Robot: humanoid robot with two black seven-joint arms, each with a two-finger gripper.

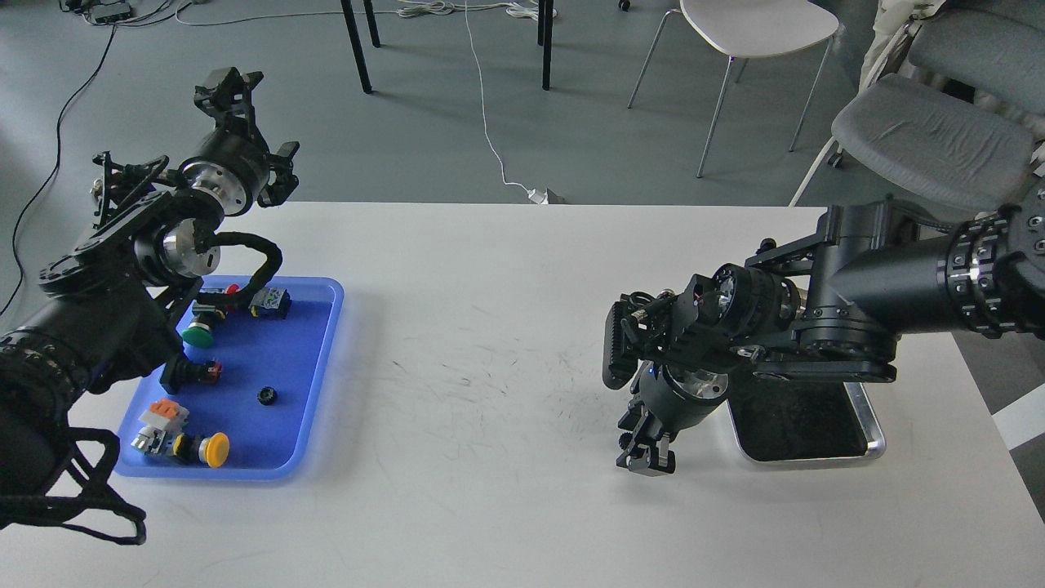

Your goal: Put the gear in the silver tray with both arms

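– Where's the silver tray (870,437)?
– Flat on the table's right side, shiny rim, dark mirror bottom, partly under the right arm (816,327).
– And the gear (266,396)?
– Small, black, at the right gripper's fingers

You have one view, from the robot's head, looking forward and down across the white rectangular table (490,343), the grey floor beyond it.

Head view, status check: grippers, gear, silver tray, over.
Left gripper raised beyond blue tray, state unclear. Right gripper near table, left of silver tray, state unclear. Small black gear at right gripper's fingers. No obstruction seen between the trays.
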